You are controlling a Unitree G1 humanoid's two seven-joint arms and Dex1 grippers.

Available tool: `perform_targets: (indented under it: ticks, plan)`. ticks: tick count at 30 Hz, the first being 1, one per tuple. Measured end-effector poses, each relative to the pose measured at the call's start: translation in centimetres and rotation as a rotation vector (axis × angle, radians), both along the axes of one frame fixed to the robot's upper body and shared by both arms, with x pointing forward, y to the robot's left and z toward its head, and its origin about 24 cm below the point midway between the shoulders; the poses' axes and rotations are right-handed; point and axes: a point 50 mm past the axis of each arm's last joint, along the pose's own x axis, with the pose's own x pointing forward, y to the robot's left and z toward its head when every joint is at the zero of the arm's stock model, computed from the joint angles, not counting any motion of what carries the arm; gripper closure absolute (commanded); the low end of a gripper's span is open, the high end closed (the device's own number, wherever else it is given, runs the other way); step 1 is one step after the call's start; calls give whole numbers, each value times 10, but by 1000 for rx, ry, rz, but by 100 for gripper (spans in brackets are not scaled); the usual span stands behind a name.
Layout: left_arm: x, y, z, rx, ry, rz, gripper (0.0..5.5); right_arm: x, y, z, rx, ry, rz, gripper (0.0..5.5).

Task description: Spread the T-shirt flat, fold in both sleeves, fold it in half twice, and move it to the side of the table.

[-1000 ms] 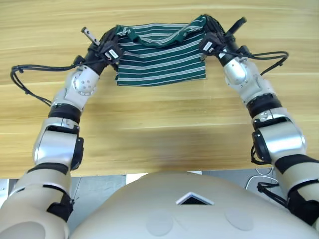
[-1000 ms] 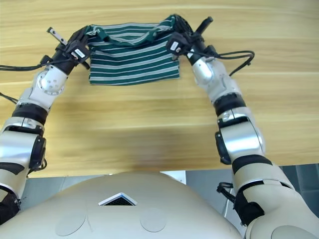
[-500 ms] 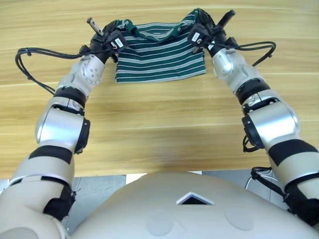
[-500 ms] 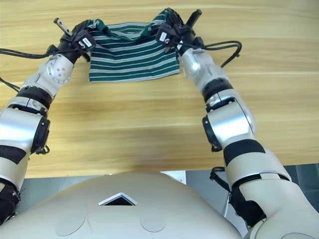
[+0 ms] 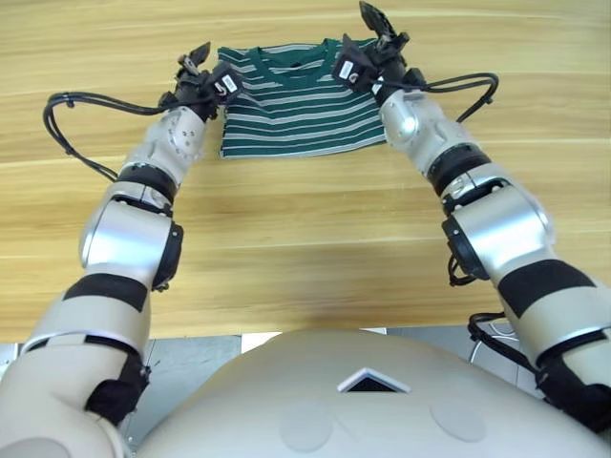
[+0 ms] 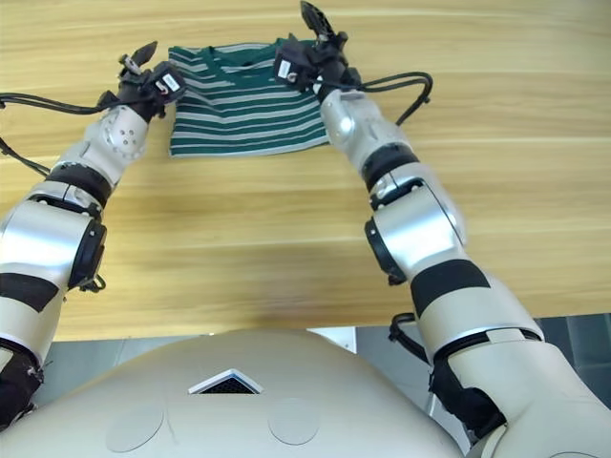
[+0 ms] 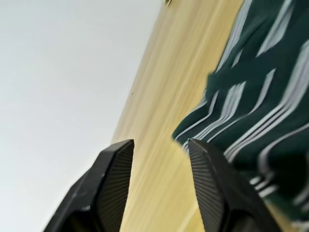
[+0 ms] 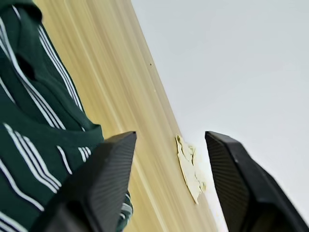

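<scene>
T-shirt (image 5: 301, 105) folded flat on worktop (image 5: 305, 239), left end effector (image 5: 196, 59) and right end effector (image 5: 379, 24) released at its far corners, earlier gripping it

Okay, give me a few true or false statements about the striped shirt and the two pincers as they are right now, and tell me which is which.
1. The T-shirt lies on the table, between the two arms. True.
2. The left pincer is shut on the T-shirt. False: its fingers stand apart with nothing between them, and the cloth lies beside it.
3. The right pincer is open. True.
4. The T-shirt is plain red. False: it is dark green with pale stripes.
5. The T-shirt hangs over the near edge of the table. False: it lies wholly on the tabletop, far from the near edge.
</scene>
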Motion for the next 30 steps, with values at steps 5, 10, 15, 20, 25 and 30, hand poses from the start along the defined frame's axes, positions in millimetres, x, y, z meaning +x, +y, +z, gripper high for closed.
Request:
perform_targets:
  ticks: [5,10,15,20,25,30]
  plan:
    - [0,22,2,-38,-8,158,343,-38,60,-29,-149,43,331,291]
    - [-11,70,14,-329,-147,456,343,-55,84,-45,-404,70,507,291]
    - [-32,95,5,-542,-197,573,343,-66,60,-42,-419,61,755,291]
    - [-32,85,10,-577,-226,407,343,-121,-29,-48,-145,200,885,291]
    - [-21,36,19,-500,-232,62,343,-134,-121,-24,42,194,500,291]
    - [-16,18,22,-485,-236,-11,343,-132,-77,-9,361,142,470,291]
